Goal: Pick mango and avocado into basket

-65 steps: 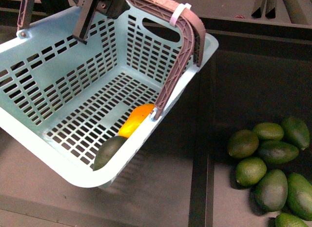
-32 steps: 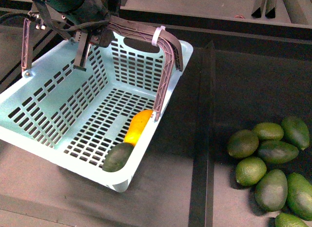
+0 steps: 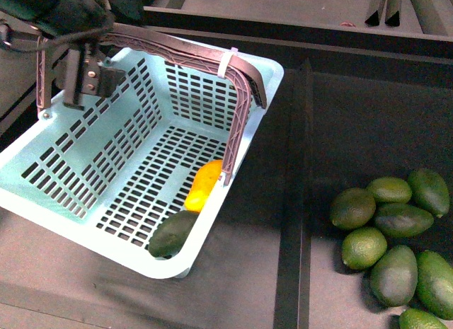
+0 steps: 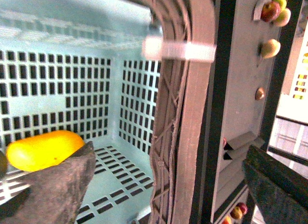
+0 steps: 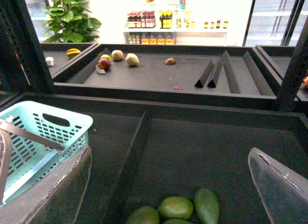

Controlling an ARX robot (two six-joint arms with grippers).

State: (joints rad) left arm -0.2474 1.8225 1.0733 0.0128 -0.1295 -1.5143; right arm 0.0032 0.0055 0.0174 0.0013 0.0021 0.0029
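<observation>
The pale turquoise basket rests on the dark shelf at the left. Inside, against its near right wall, lie the orange-yellow mango and the dark green avocado, end to end. The brown handle with a white zip tie arches over it. My left gripper is open at the handle's left end. In the left wrist view the handle runs between the spread fingers, with the mango below. My right gripper hangs open above loose avocados, empty.
Several green avocados are heaped in the right-hand bin. A raised dark divider separates that bin from the basket's. The back shelf holds a few fruits and wedge dividers.
The basket has swung left, come down and levelled out. The mango and avocado have stayed against its near right wall. My left gripper has shifted left along the handle.
</observation>
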